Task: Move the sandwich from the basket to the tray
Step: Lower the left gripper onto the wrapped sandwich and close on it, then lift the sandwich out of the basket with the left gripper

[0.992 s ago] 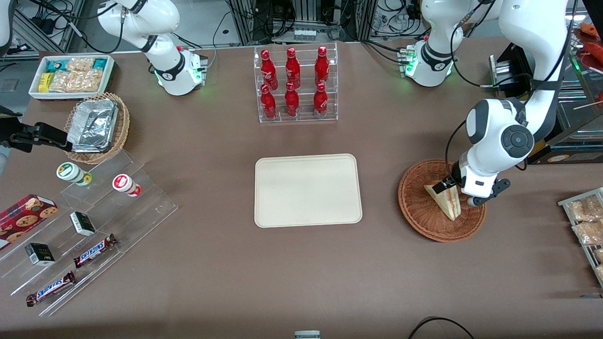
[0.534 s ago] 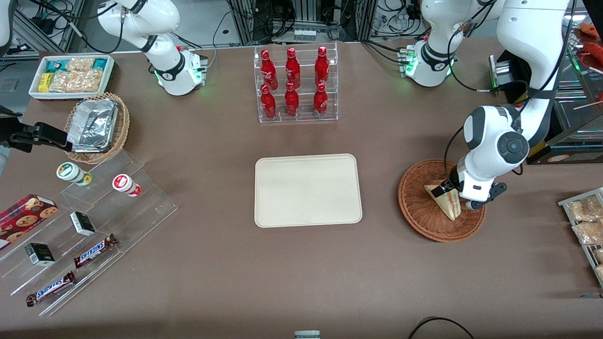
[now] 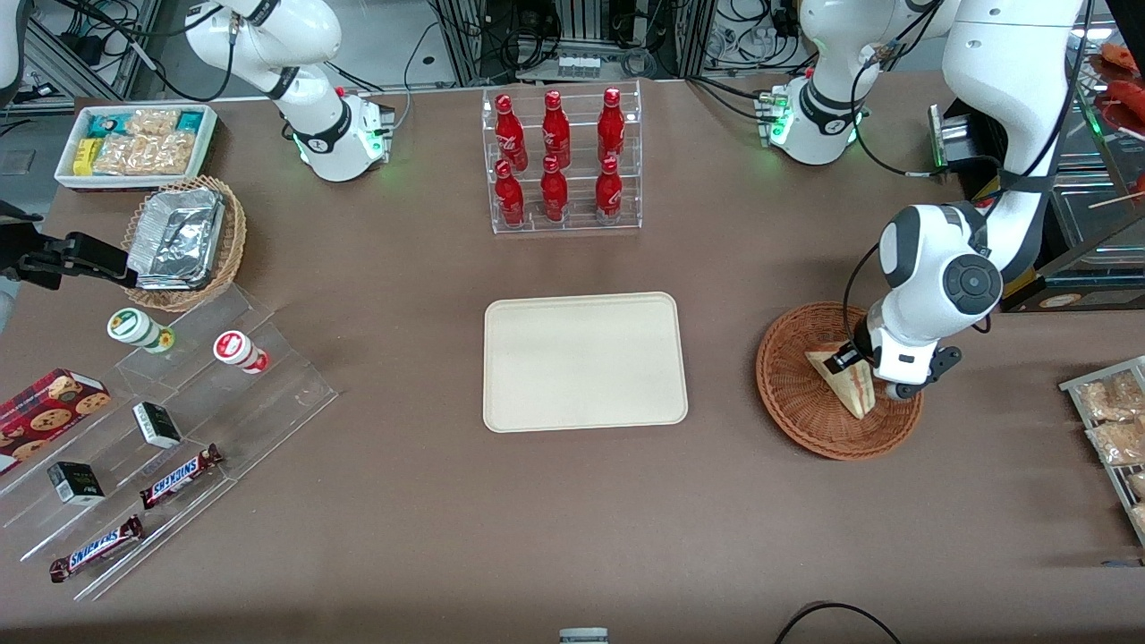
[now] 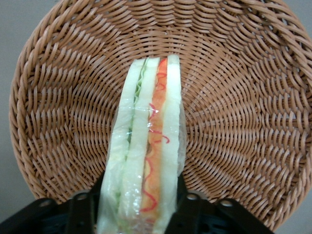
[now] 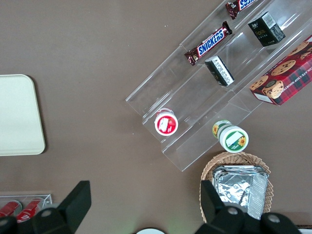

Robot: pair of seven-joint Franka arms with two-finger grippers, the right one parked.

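The sandwich (image 3: 845, 383) stands on its edge in the reddish-brown wicker basket (image 3: 796, 394), toward the working arm's end of the table. My gripper (image 3: 850, 360) reaches down into the basket and is closing on the sandwich's wide end. In the left wrist view the black fingers (image 4: 83, 214) are beside both bread faces of the sandwich (image 4: 151, 122), with the gripper (image 4: 139, 207) low over the basket (image 4: 234, 97). The red, orange and green filling edge faces the camera. The cream tray (image 3: 586, 362) lies bare at the table's middle, apart from the basket, and the tray (image 5: 19, 117) also shows in the right wrist view.
A clear rack of red bottles (image 3: 559, 161) stands farther from the front camera than the tray. Packets on a wire rack (image 3: 1109, 420) lie beside the basket at the table's edge. Acrylic steps with candy bars (image 3: 179, 402), a tan basket of foil containers (image 3: 183, 241) and a white snack bin (image 3: 134, 143) sit toward the parked arm's end.
The working arm's wrist has shifted slightly toward the tray and a little lower over the basket. The sandwich stays in the basket, barely moved.
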